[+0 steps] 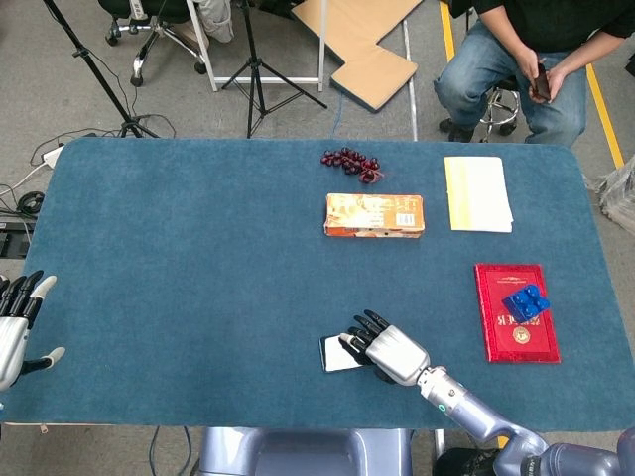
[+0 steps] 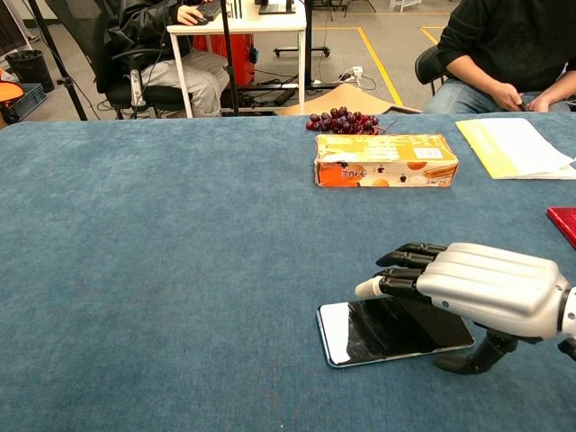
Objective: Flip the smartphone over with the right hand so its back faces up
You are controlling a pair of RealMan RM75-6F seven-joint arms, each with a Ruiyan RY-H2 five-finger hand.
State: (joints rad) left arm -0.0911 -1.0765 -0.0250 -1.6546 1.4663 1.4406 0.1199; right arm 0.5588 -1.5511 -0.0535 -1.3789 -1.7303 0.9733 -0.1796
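The smartphone (image 1: pixel 334 354) lies flat near the table's front edge, dark cracked screen up with a white patch at its left end (image 2: pixel 360 333). My right hand (image 1: pixel 387 349) hangs over its right half, palm down, fingers stretched out towards the left (image 2: pixel 477 288). The thumb reaches down to the table at the phone's near edge. Nothing is gripped; I cannot tell whether the fingers touch the screen. My left hand (image 1: pixel 20 322) hovers over the far left edge of the table, fingers spread, holding nothing.
An orange box (image 1: pixel 374 215) (image 2: pixel 385 160) lies mid-table with a bunch of dark grapes (image 1: pixel 350 162) behind it. Yellow paper (image 1: pixel 477 193) sits at the back right. A red booklet (image 1: pixel 501 312) carries a blue block (image 1: pixel 526 301). A person sits beyond the far edge.
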